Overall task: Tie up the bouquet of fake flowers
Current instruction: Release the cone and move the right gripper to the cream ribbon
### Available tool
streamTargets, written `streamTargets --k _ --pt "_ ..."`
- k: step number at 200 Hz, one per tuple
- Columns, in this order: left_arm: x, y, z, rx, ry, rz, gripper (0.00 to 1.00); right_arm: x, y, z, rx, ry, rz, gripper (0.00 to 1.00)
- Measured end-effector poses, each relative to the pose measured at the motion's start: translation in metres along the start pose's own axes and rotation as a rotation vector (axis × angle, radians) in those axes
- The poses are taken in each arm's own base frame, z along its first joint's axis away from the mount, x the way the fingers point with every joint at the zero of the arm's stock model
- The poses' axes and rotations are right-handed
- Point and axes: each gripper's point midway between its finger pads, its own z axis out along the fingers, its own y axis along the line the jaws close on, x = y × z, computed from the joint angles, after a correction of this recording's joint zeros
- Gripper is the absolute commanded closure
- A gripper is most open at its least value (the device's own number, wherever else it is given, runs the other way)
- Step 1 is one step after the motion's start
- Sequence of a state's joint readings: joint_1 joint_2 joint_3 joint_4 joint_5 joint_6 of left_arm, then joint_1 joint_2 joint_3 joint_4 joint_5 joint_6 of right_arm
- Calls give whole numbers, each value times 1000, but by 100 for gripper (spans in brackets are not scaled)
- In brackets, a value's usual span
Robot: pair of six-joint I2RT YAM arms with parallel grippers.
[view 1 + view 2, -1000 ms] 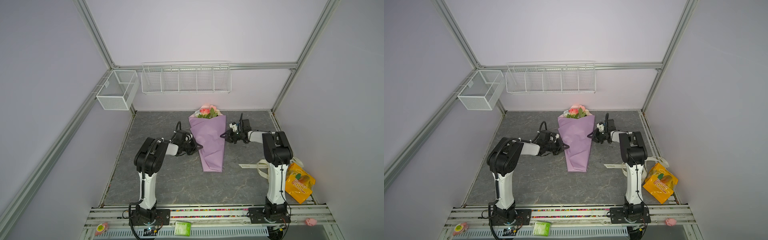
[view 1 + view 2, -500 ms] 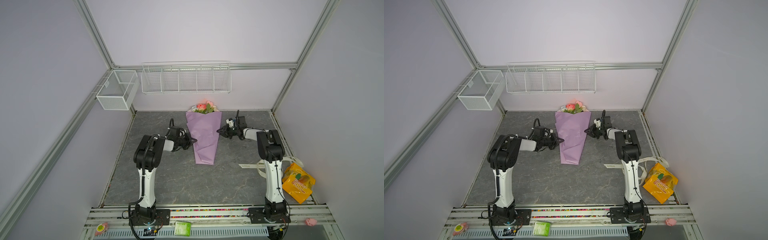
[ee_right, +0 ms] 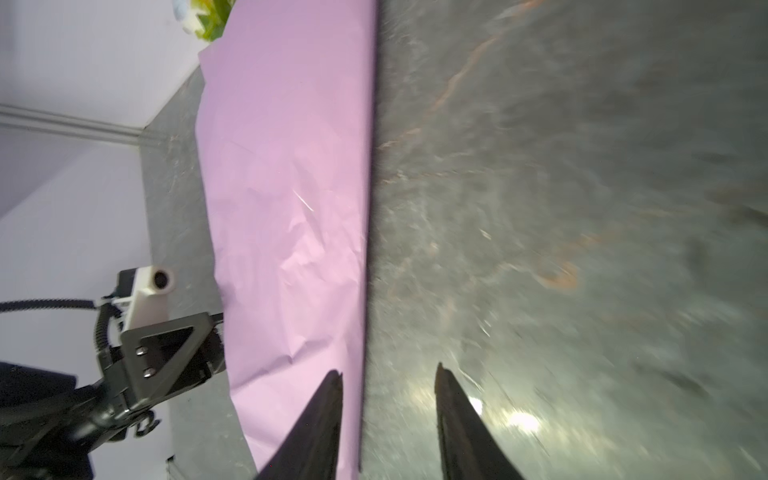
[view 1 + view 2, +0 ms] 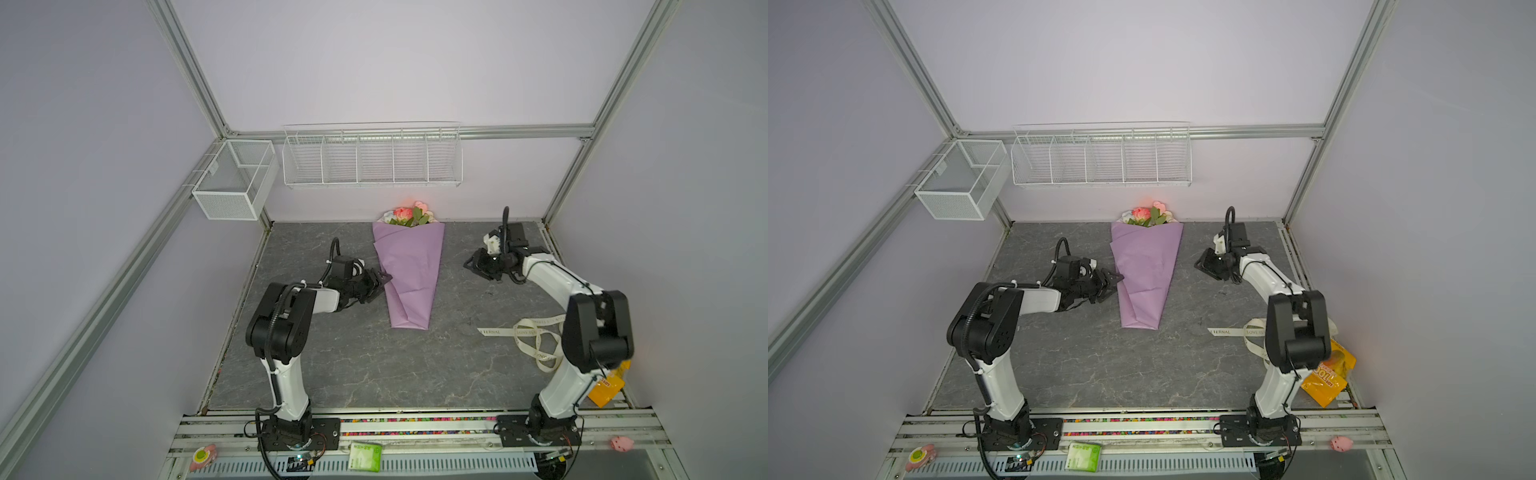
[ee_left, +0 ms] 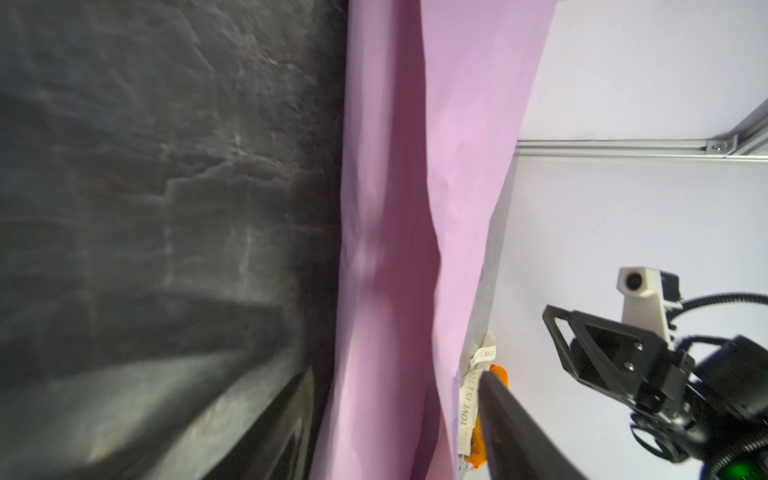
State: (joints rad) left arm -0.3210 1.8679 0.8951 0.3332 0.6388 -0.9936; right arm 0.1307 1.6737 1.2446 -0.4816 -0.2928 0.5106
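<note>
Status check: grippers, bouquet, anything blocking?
Left gripper open at the paper wrap's left edge. Right gripper open, clear of it. Bouquet lies wrapped, untied; ribbon apart on the table. Nothing blocking.

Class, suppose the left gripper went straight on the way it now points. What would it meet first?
The left gripper points at the lilac paper wrap around the bouquet, so it would meet that paper's near edge first; whether it already touches is unclear.
</note>
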Motion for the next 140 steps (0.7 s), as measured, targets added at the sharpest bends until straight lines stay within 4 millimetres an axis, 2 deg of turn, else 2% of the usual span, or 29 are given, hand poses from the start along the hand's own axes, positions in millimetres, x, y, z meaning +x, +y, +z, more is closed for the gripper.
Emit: streamTargets --k 17,30,42,67,91,140 --pt "8 -5 -20 -15 -28 30 33 21 -35 -38 144 -55 25 57" --pt "13 -9 -36 -29 -54 60 33 44 -63 -57 239 -68 54 56" --pt "19 -12 -51 -37 -77 88 33 66 -87 -69 311 -64 86 51" --pt "30 -18 -78 -51 -116 144 33 108 -130 -83 410 -26 158 49" --pt "40 -20 -93 -70 -116 177 33 127 -141 -80 430 40 178 49" --pt "52 -33 -125 -84 -151 253 32 144 -138 -59 435 165 102 51"
